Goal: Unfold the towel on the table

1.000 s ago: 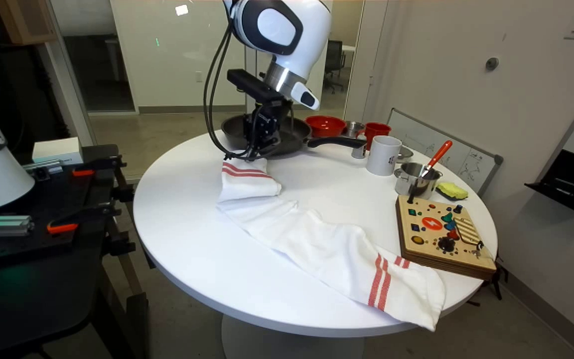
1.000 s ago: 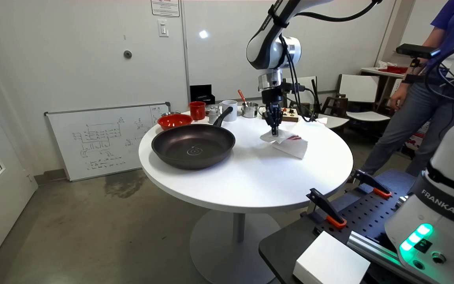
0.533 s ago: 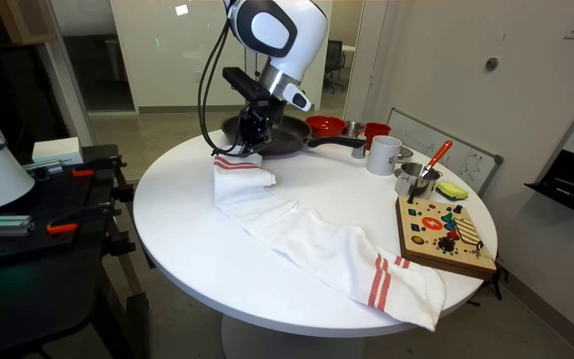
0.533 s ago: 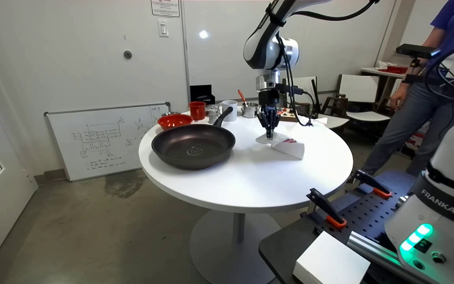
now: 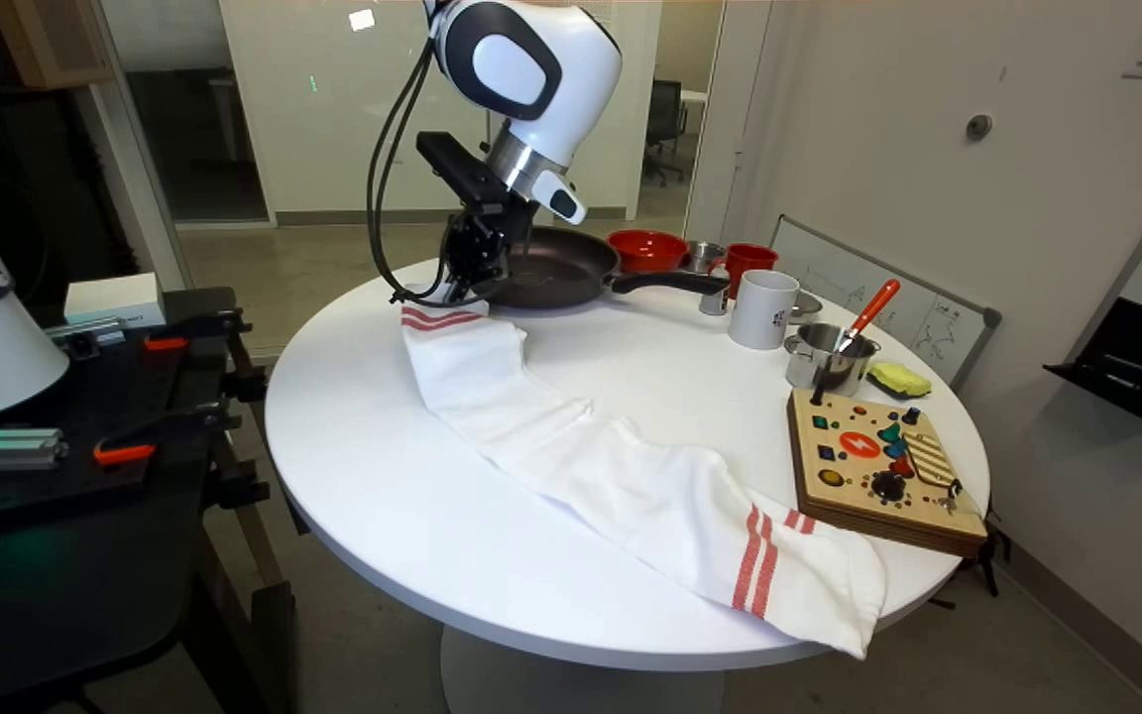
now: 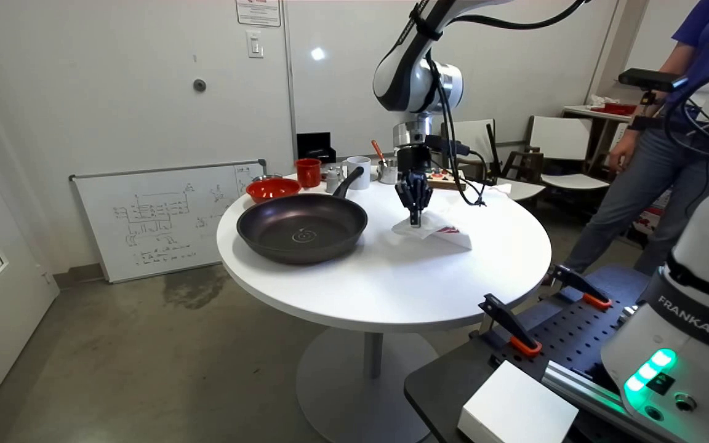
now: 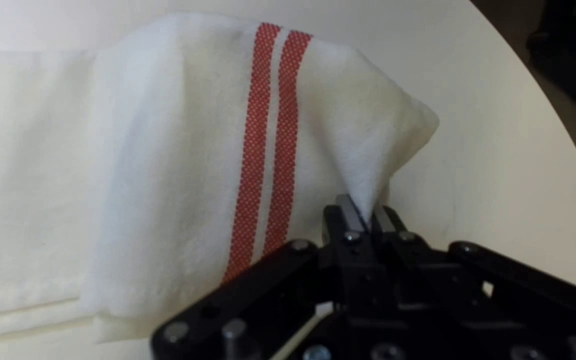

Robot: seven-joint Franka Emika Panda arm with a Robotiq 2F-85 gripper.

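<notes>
White, with paired red stripes, the towel is seen in the wrist view with a pinch of its end clamped between the fingers, below and right of centre. The drawing-out of the last folded end is judged to be the step in hand; by the next move that end should be pulled straight and laid flat, the towel, apparently doubled lengthwise, then being opened across its width. Here the long axis is laid left to right, the end pointed right.

In an exterior view the held end is shown right of centre, seemingly raised, apart from the pan on its left.

In an exterior view the towel is spread over the desk as a bent strip, its long axis run diagonally from above left of centre to the lower right, where the rim is reached near the panel.
</notes>
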